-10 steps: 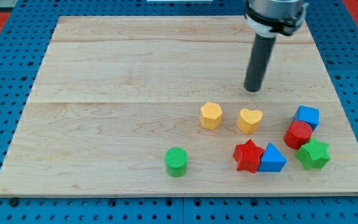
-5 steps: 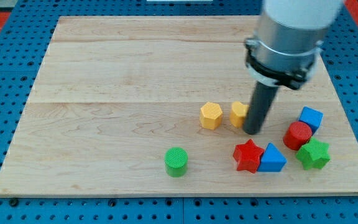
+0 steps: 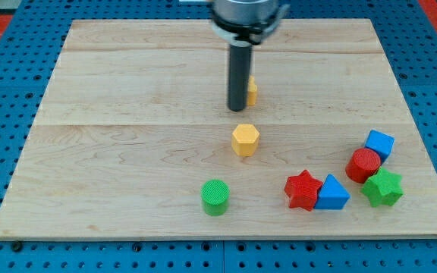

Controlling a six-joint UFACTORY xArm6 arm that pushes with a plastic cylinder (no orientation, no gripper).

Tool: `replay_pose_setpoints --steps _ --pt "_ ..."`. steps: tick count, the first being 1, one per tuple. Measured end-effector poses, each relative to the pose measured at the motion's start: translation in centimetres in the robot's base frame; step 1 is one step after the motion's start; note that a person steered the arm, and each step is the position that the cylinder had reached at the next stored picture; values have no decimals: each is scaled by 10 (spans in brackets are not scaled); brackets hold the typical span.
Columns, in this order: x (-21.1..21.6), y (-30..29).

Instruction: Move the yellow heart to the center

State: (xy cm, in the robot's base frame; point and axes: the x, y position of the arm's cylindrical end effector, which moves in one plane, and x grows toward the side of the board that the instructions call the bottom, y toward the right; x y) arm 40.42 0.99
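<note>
Camera view showed, from the left: green cylinder (image 3: 215,197) near the board's (image 3: 89,152) bottom edge, my tip (image 3: 237,108), yellow hexagon (image 3: 245,140) just below it, yellow heart (image 3: 250,90) mostly hidden behind the rod, touching it on the right. No jaws existed, only the rod. Push step seemed nearly done; next, a slight nudge or retreat. Open room lay left; 5 blocks crowded right

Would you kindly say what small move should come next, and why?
Probably lift away or pause: my tip stands just left of the yellow heart block, mostly hidden behind the rod, which already sits near the wooden board's centre, above the yellow hexagon block.
</note>
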Motion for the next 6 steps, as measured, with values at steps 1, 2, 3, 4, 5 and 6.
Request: replay_pose_setpoints --steps 1,2,3,4,5,6 --pt "17 69" --pt "1 94" --pt "-33 77" --pt "-29 58" --pt "-29 16" --pt "-20 20"
